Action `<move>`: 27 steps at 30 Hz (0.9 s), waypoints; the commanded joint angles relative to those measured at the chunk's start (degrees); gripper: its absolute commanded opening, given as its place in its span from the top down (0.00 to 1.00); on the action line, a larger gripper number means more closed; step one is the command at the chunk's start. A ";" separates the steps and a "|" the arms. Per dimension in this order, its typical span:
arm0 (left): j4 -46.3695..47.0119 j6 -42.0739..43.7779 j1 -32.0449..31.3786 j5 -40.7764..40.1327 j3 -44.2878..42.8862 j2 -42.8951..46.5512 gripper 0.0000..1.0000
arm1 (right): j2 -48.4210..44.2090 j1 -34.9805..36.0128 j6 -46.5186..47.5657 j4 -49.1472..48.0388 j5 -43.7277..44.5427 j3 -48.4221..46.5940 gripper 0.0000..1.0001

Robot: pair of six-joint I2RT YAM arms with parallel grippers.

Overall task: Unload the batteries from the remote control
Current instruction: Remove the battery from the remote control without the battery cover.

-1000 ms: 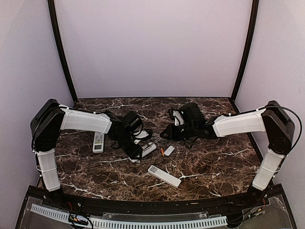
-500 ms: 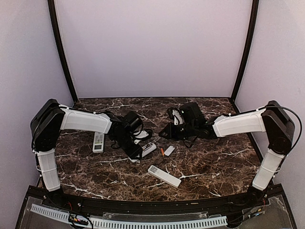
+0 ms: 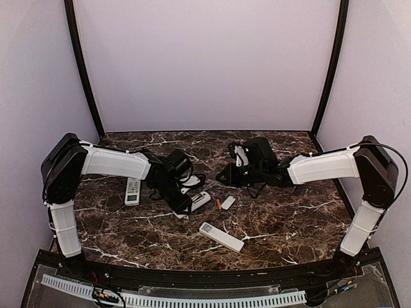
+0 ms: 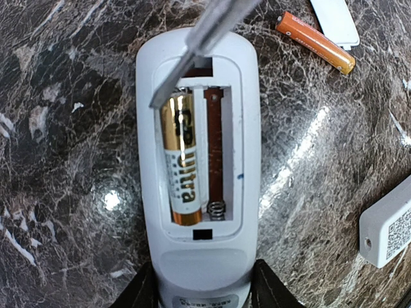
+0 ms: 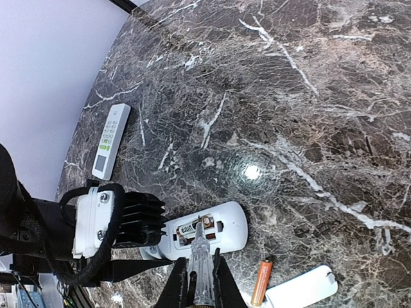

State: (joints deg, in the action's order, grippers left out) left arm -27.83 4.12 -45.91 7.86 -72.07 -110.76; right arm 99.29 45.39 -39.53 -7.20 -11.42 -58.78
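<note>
The white remote control (image 4: 199,256) lies back-up on the marble, and my left gripper (image 4: 202,285) is shut on its near end, one jaw on each side. Its battery bay is uncovered. A gold-and-white battery (image 4: 181,167) fills the left slot; the right slot shows only a spring (image 4: 218,209). My right gripper (image 5: 200,282) is shut on a clear-handled screwdriver (image 5: 201,256), whose metal blade (image 4: 192,48) rests at the far end of that battery. A loose orange battery (image 4: 314,42) lies on the table beside the white cover plate (image 4: 335,22). From above, the remote control (image 3: 199,201) sits between both grippers.
A second white remote (image 3: 221,237) lies nearer the front edge, its end showing in the left wrist view (image 4: 388,221). A third remote (image 3: 132,190) with buttons up lies at the left beside the left arm. Pale walls enclose the marble table (image 3: 289,218).
</note>
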 commanded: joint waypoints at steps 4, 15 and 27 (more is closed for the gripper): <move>-4.04 0.71 -1.81 3.00 1.30 -3.10 0.71 | -1.59 -0.03 0.41 0.93 4.49 0.29 1.00; -4.06 0.72 -1.89 2.95 1.23 -3.28 0.71 | 0.42 -0.12 0.59 1.03 0.32 -0.24 1.00; -4.14 0.71 -1.87 2.71 1.23 -3.40 0.71 | -0.18 -0.04 -0.37 0.59 -5.01 0.51 1.00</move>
State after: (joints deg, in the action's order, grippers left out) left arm -27.83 4.12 -46.00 7.66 -72.07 -110.78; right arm 98.85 44.99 -39.48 -5.96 -12.14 -58.78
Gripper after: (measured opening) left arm 0.463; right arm 0.093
